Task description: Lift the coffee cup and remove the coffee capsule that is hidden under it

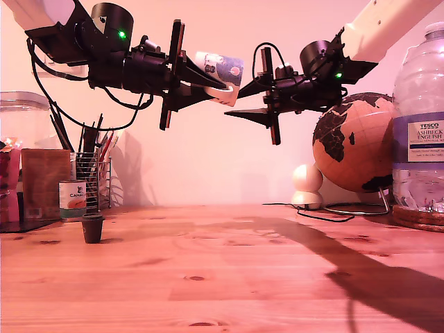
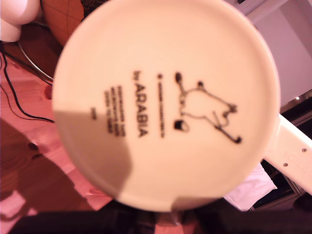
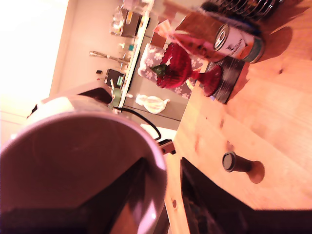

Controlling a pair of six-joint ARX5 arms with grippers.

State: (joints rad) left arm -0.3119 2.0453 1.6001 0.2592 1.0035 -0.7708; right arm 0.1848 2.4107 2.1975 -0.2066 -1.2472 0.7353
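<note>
My first end effector [image 1: 222,90] holds the coffee cup [image 1: 222,68] aloft; my second end effector [image 1: 233,102] gapes open.

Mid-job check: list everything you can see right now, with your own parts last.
coffee cup: one, white with dark drawings, held in the air on its side
coffee capsule: one, dark, uncovered on the table at the exterior view's left
tin can: one, white label, behind the capsule
wire pen holder: one, dark, beside the can
globe: one, orange, exterior view's right
water bottle: one, clear, exterior view's far right
table: one, wooden
my first gripper: fingers holding the cup
my second gripper: fingers at the cup's rim, grip unclear
</note>
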